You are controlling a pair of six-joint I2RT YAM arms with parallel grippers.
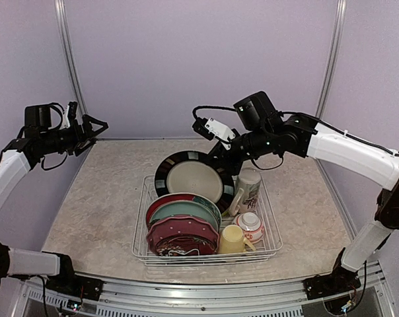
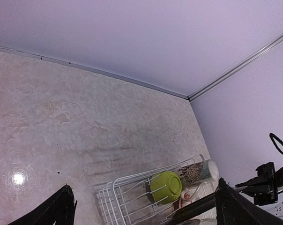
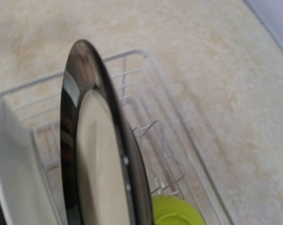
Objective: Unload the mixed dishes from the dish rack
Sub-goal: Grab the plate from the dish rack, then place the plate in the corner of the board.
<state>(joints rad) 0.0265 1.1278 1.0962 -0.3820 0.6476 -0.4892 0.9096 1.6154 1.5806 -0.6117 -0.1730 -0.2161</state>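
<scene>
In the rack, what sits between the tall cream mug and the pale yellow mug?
The small white-and-red bowl, between tall cream mug and pale yellow mug in the top view.

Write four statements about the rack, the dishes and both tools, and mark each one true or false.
1. The right tool is shut on the black-rimmed plate. True.
2. The left tool grips a mug. False: it is open and empty, raised to the left of the rack.
3. The yellow mug stands on the table outside the rack. False: it sits inside the rack, at its near right corner.
4. A lime bowl is in the rack. True.
</scene>
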